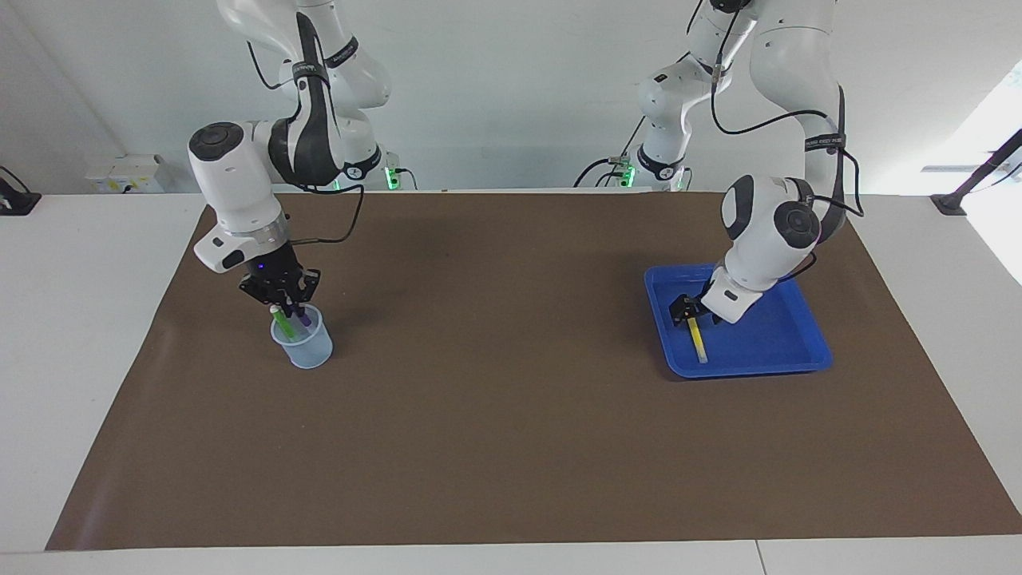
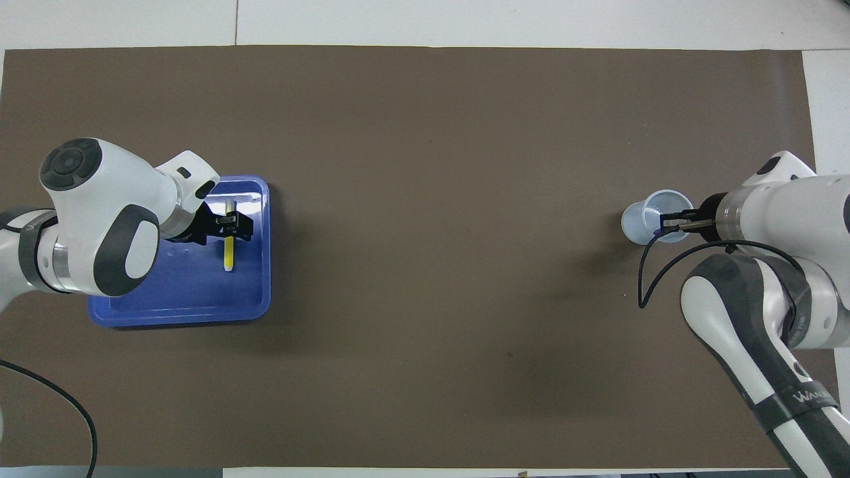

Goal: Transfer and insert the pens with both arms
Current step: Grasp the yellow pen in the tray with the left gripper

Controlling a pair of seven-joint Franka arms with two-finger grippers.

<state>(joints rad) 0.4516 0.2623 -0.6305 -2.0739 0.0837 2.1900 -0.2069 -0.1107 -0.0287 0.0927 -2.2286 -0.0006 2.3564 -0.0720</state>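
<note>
The left gripper (image 1: pixel 687 313), fingers spread astride the yellow pen (image 1: pixel 698 340) at the tray's (image 1: pixel 798 361) 2 o'clock, may nudge it aside. The right gripper (image 1: pixel 289 304) hangs clenched over the cup (image 1: pixel 307 350).

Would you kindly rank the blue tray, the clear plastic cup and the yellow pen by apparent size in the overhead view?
1. Blue rectangular plastic tray, clearly the largest.
2. Clear plastic cup.
3. Slim yellow pen: about as long as the cup is wide, but far thinner, and partly covered by a gripper.

We count 3 pens: 1 yellow pen (image 1: pixel 697 339) in the 1 blue tray (image 1: pixel 806 331), plus 1 green pen (image 1: pixel 279 321) and 1 purple pen (image 1: pixel 303 319) in the 1 clear cup (image 1: pixel 307 349); 1 brown mat (image 1: pixel 511 415).
</note>
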